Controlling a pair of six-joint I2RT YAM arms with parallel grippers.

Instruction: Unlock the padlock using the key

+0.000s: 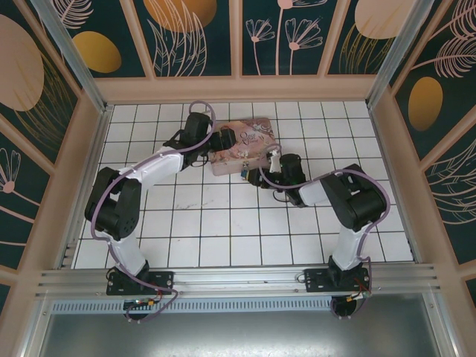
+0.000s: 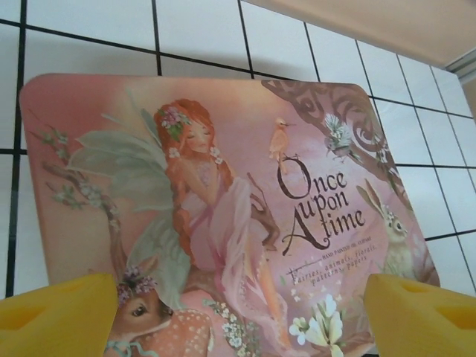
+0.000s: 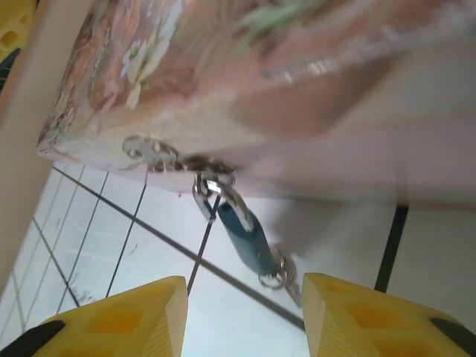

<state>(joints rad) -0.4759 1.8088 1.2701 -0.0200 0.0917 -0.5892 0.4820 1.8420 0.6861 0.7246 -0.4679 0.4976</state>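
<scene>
Ideally the pink tin should be braced while the right gripper works at its front edge, where the padlock hangs from the hasp. Line up along the blue body and turn without tugging. What looks like the key sits at the lock's lower end. The right jaws are partly apart and empty, just short of the padlock. The left gripper is spread wide over the tin's lid, clasping nothing.

The right end effector, its yellow fingers apart with nothing between them, faces the blue padlock, which hangs from the latch of the pink box over the white tiled desk.
</scene>
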